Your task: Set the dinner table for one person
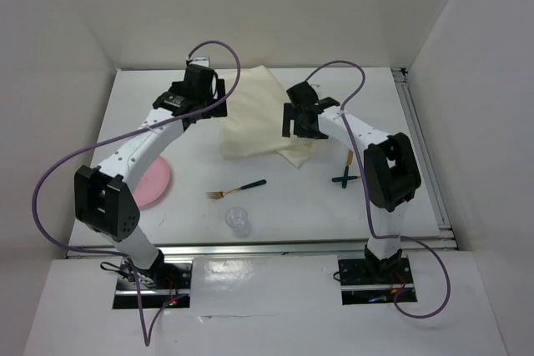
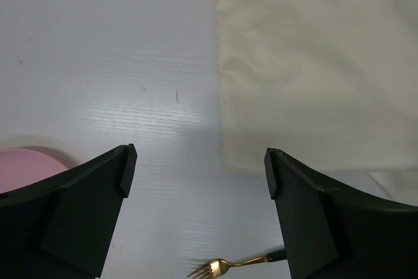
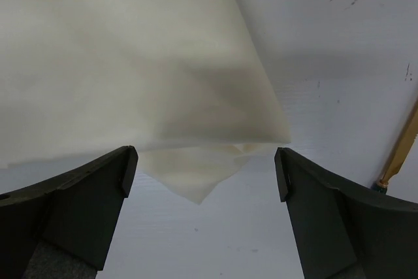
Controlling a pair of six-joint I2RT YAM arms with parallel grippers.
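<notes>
The white dinner table [image 1: 192, 164] holds a cream cloth mat [image 1: 259, 118] at the back middle, its near right corner folded under. A pink plate [image 1: 154, 183] lies at the left, a gold fork with a dark handle [image 1: 236, 189] in the middle, and a clear glass [image 1: 238, 220] near the front edge. My left gripper [image 1: 215, 110] is open and empty above the mat's left edge [image 2: 313, 63]; the fork [image 2: 222, 267] and plate [image 2: 26, 168] show below it. My right gripper [image 1: 300, 129] is open and empty above the mat's folded corner [image 3: 196, 174].
Two crossed utensils with green handles [image 1: 345, 174] lie to the right of the mat, under the right arm; one gold shaft [image 3: 401, 148] shows in the right wrist view. White walls enclose the table on three sides. An aluminium rail [image 1: 421, 156] runs along the right edge.
</notes>
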